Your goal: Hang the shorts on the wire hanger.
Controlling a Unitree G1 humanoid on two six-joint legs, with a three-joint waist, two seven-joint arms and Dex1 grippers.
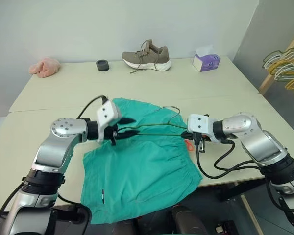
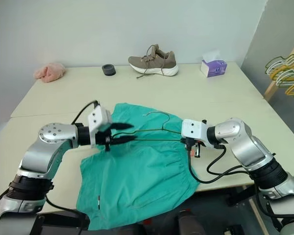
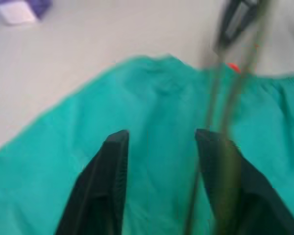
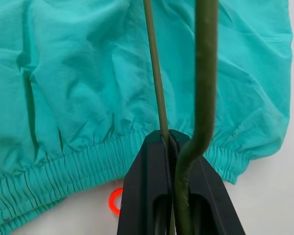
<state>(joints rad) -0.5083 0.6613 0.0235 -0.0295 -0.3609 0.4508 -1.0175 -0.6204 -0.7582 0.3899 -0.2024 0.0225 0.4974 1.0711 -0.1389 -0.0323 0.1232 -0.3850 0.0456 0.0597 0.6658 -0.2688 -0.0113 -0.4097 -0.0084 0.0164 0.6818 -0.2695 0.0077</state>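
Note:
The teal-green shorts (image 1: 142, 169) lie flat at the table's near edge, their gathered waistband and small orange loop tag (image 4: 115, 200) toward my right arm. The thin olive wire hanger (image 1: 159, 127) hangs roughly level just above the shorts, with its hook (image 2: 156, 114) pointing to the far side. My right gripper (image 1: 190, 135) is shut on the hanger's right corner, the wire pinched between its fingers (image 4: 152, 186). My left gripper (image 1: 132, 126) stands open at the hanger's left end. There the wire runs alongside one of its fingers (image 3: 220, 166).
At the table's far edge are a beige sneaker (image 1: 147, 56), a purple tissue box (image 1: 206, 62), a black roll (image 1: 103, 65) and a pink cloth (image 1: 45, 67). A bunch of yellow and green hangers (image 1: 284, 66) hangs off to the right. The table's near edge (image 1: 225, 177) runs beneath the shorts.

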